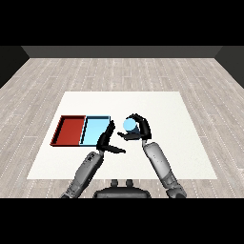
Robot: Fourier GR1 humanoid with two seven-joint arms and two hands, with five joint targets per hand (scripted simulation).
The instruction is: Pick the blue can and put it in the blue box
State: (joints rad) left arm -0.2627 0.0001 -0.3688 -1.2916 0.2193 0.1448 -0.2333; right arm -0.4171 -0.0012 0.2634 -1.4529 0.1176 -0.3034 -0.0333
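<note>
The blue can (129,125) is held just right of the light blue tray (95,129), above the white table. My right hand (139,129) is curled round it, fingers arching over the top and thumb below. My left hand (106,139) hovers by the light blue tray's near right corner with its fingers straight and the thumb spread toward the right. It holds nothing. The can's lower part is hidden by my right hand.
A red tray (69,130) lies directly left of the light blue tray, the two touching side by side. The white table (181,143) stretches to the right and toward the far edge. Grey wooden floor surrounds it.
</note>
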